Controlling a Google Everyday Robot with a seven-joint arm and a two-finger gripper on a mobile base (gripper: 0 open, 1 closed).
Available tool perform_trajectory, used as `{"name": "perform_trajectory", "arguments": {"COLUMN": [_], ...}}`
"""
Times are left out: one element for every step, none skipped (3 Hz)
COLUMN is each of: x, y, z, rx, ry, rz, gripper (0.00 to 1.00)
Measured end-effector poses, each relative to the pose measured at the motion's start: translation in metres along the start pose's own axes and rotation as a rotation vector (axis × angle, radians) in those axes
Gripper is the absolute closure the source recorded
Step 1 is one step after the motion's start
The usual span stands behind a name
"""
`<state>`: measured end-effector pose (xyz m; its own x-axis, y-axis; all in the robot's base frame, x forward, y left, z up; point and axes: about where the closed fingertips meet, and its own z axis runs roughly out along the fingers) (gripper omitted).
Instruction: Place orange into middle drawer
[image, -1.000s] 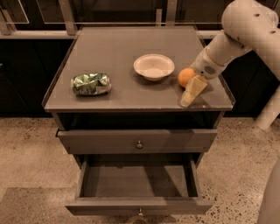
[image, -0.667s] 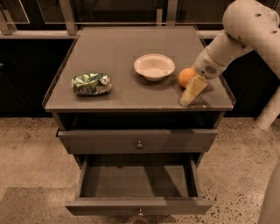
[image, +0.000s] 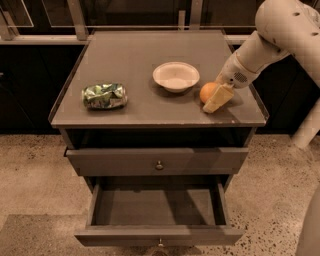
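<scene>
The orange (image: 206, 92) rests on the cabinet top near its right front corner, just right of the white bowl. My gripper (image: 216, 99) is down at the orange's right side, touching or nearly touching it, with a cream-coloured part in front of the fruit. The arm reaches in from the upper right. The middle drawer (image: 156, 208) is pulled out at the bottom of the cabinet, and its dark grey floor is bare. Its small round knob shows at the front edge.
A white bowl (image: 176, 76) stands mid-top. A shiny green drink can (image: 104, 95) lies at the left of the cabinet top (image: 135, 55). A grey drawer panel with a brass knob (image: 159, 164) sits above the open drawer. Speckled floor surrounds the cabinet.
</scene>
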<state>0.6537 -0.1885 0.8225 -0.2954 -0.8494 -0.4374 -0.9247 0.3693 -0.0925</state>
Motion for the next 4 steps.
{"name": "perform_trajectory", "arguments": {"x": [0.0000,-0.0003,-0.0041,-0.0048], "y": [0.0000,0.0000,-0.0008,-0.0010], "z": [0.0000,-0.0005,-0.0083,-0.0097], "rx": [0.000,0.000,0.000,0.000], "ry": [0.000,0.000,0.000,0.000], "rz": [0.000,0.000,0.000,0.000], "gripper": [0.87,1.00,1.00,1.00]}}
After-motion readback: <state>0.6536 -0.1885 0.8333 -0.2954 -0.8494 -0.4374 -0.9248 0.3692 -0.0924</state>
